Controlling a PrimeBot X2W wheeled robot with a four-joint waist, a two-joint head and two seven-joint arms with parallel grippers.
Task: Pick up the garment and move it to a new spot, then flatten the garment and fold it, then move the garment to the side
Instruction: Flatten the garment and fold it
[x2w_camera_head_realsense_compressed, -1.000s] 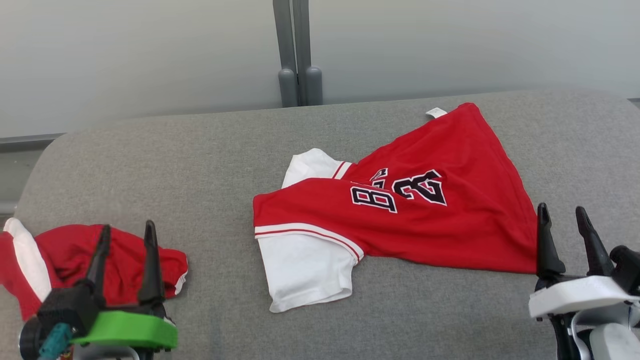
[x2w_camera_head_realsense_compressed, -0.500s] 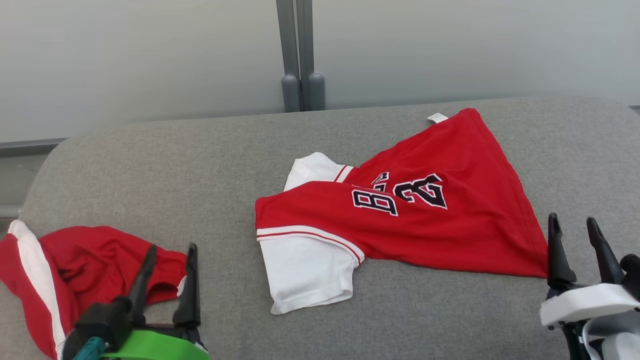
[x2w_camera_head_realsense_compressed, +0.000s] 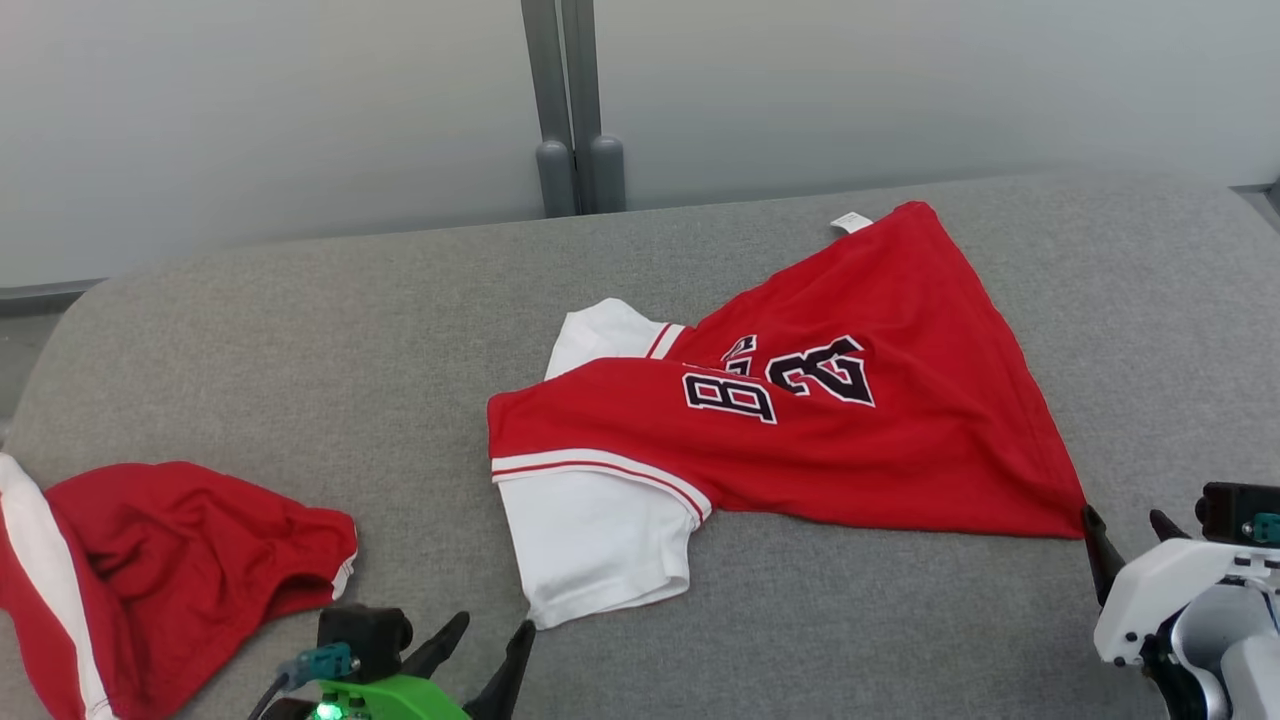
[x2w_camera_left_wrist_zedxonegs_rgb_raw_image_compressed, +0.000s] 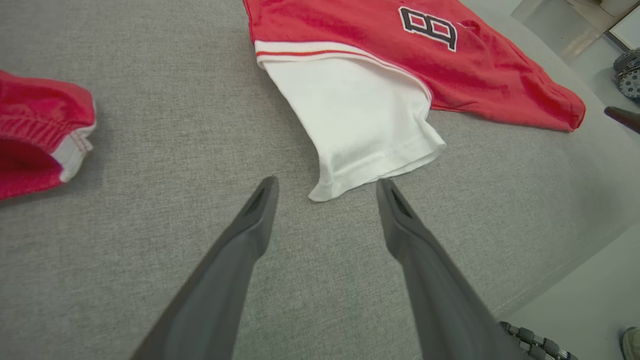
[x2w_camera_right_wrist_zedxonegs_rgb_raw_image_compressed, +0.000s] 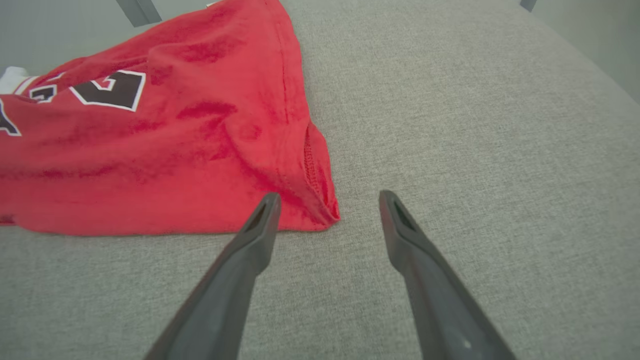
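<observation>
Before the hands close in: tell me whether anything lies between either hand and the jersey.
Nothing visible does. The left hand, open, points at the white sleeve of the jersey across bare grey cushion; the right hand, open, faces its red hem corner. The other red garment lies off to the left.

Bare worktop (x2w_camera_head_realsense_compressed: 300, 350) runs between the crumpled red shorts (x2w_camera_head_realsense_compressed: 180, 540) at the near left and the jersey (x2w_camera_head_realsense_compressed: 800, 440) in the middle. The left hand (x2w_camera_head_realsense_compressed: 495, 625), fingers spread, sits there, just short of the white sleeve (x2w_camera_head_realsense_compressed: 600, 540). The right hand (x2w_camera_head_realsense_compressed: 1123, 516), fingers apart, stands beside the jersey's near right corner, with bare worktop to its right. A wall (x2w_camera_head_realsense_compressed: 250, 120) and post (x2w_camera_head_realsense_compressed: 560, 100) close the far side.
</observation>
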